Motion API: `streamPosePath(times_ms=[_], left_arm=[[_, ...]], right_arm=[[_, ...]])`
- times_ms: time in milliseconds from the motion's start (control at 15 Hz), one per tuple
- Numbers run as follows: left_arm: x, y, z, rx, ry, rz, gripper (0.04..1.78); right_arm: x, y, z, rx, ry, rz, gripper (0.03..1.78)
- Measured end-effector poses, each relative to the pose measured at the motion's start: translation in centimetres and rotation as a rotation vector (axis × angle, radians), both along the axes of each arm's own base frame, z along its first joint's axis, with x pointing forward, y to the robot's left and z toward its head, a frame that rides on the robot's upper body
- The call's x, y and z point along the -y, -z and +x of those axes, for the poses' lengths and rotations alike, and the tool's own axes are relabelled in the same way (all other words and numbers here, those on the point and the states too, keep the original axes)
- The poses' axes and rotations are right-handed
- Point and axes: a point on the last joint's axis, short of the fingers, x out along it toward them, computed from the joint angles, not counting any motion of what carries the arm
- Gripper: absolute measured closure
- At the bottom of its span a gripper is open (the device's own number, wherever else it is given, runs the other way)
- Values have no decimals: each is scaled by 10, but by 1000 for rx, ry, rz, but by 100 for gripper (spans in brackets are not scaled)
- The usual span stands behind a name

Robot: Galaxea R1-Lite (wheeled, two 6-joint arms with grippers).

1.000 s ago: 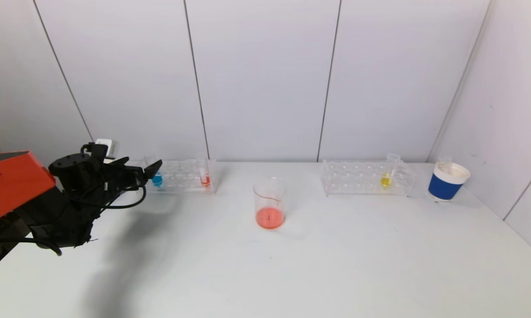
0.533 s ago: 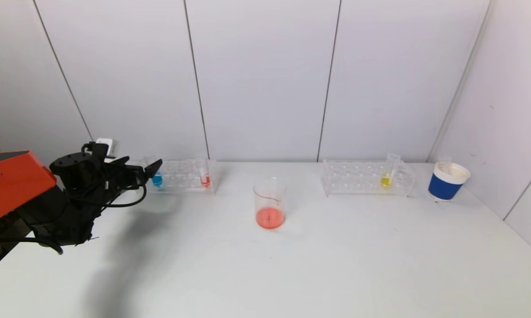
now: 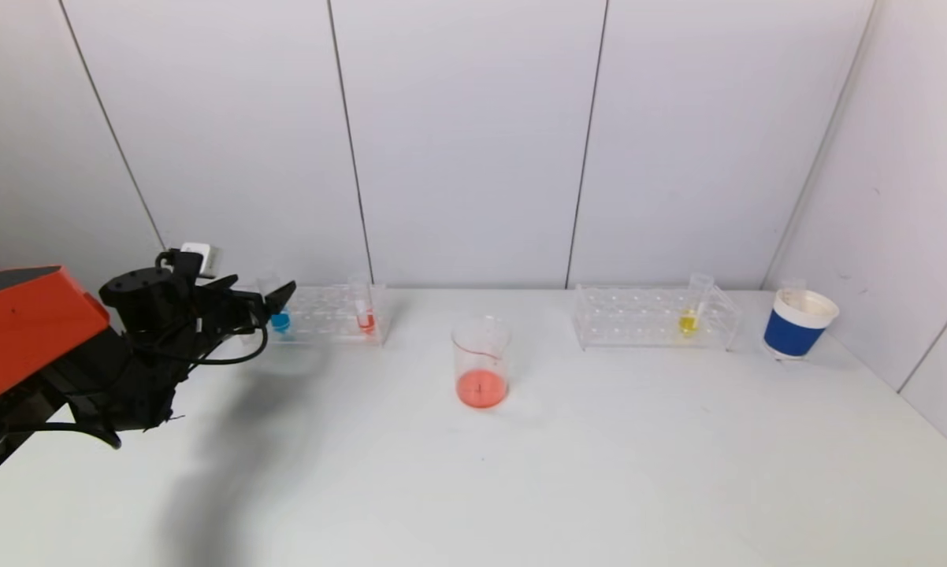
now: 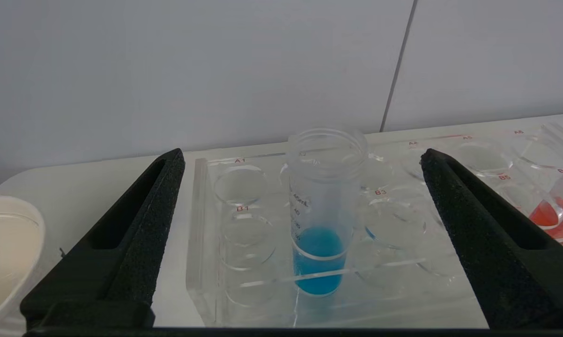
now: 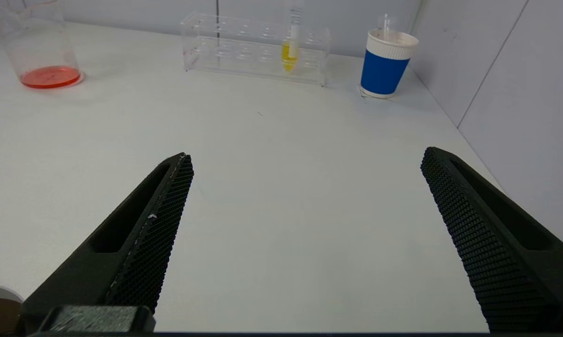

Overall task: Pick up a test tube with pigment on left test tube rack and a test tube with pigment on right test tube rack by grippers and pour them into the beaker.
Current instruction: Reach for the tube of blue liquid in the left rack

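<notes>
Lab bench setting. Plain white table (image 3: pixel 599 472) against pale panelled walls (image 3: pixel 473 142). Two clear acrylic test tube racks (image 3: pixel 328 313) (image 3: pixel 653 318) at the rear edge, centre left and centre right; glass beaker (image 3: pixel 481 362) holding red liquid mid-frame.

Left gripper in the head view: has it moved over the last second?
Yes. The left gripper has edged slightly toward the left test tube rack, open around the blue test tube.
</notes>
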Motion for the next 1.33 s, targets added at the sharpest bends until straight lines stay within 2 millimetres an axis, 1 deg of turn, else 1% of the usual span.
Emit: streamPosePath(times_ms=[333,1333], left_arm=[[4,1,2,2,9,6,6],[4,2,3,0,8,6,6]], right_arm=[[0,0,0,0,0,0,4],[0,0,0,0,0,0,4]])
